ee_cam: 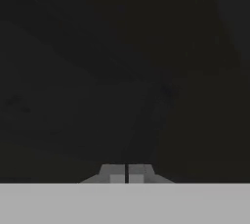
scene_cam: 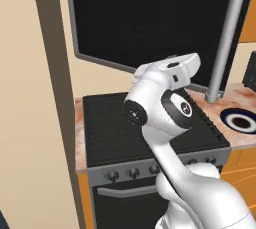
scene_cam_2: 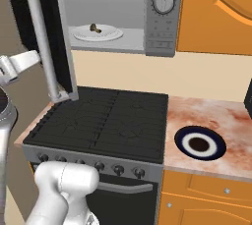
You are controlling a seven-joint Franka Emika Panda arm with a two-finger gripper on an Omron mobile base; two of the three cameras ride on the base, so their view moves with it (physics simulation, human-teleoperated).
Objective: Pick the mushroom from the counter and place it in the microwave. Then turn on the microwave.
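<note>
While the microwave (scene_cam_2: 162, 15) door (scene_cam_2: 49, 42) stood open, the small brown mushroom (scene_cam_2: 95, 28) lay on its white plate (scene_cam_2: 110, 36); the end effector (ee_cam: 126, 173) was closed, empty, facing dark glass.

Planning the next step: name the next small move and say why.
Probably push the door shut. The mushroom already lies on the plate inside the microwave, the door stands open, and the shut tool faces its dark glass. Starting comes after.
</note>
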